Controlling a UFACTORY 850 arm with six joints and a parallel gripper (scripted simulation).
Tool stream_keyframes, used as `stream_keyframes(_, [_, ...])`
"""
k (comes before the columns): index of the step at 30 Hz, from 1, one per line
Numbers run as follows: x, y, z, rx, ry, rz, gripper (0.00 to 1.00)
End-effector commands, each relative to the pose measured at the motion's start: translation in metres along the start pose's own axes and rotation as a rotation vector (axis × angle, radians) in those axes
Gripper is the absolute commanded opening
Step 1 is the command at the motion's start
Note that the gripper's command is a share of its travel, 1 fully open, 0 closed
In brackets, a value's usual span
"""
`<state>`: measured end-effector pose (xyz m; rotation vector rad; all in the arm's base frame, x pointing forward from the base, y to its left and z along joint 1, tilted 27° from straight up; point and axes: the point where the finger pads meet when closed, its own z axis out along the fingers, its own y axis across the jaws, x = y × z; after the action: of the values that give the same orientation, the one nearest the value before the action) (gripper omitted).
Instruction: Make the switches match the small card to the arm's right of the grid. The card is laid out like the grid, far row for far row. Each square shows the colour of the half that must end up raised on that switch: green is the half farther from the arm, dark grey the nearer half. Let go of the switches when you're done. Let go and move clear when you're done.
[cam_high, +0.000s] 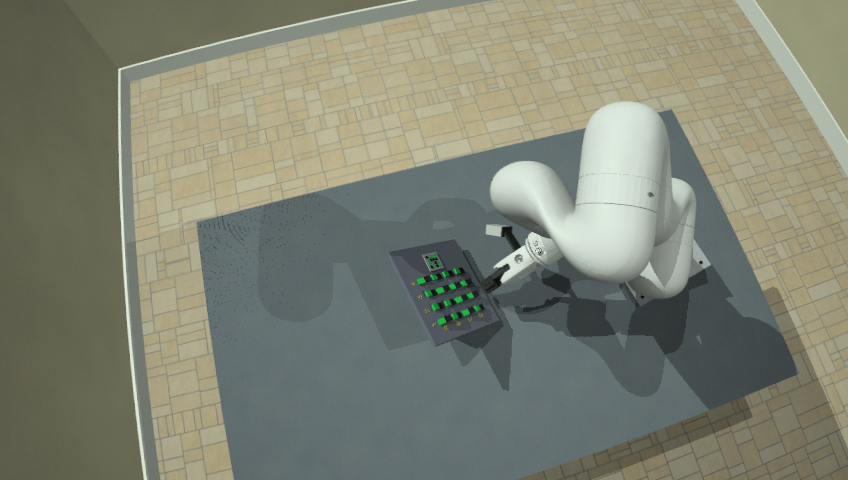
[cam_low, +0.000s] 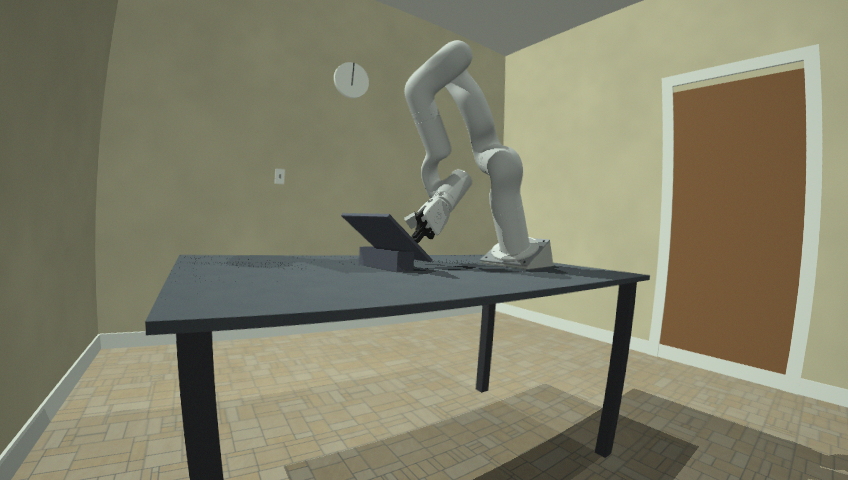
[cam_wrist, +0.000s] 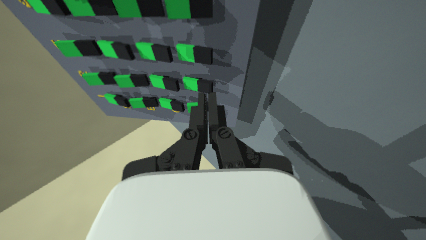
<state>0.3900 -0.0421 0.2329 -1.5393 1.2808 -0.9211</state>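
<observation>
Switches (cam_high: 450, 295) panel tilts on grey table (cam_high: 333, 380).

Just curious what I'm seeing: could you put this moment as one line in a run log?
tool: shut, empty | tips: at near-column switch | panel: tilted on table | card: beside grid

Plain domestic-style room: olive-beige walls, brown door (cam_low: 737, 220) in a pale frame, tan patchwork floor tiles (cam_low: 357, 404). Left of the door, a round wall clock (cam_low: 351, 79), a light switch plate (cam_low: 279, 176), a dark table (cam_low: 357, 291).
</observation>
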Motion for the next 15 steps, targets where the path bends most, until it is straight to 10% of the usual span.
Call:
stream_keyframes(1, [0.0002, -0.0004, 0.0000, 0.001, 0.000, 0.000, 0.00])
stream_keyframes(15, [0.0003, -0.0006, 0.0029, 0.001, 0.000, 0.000, 0.00])
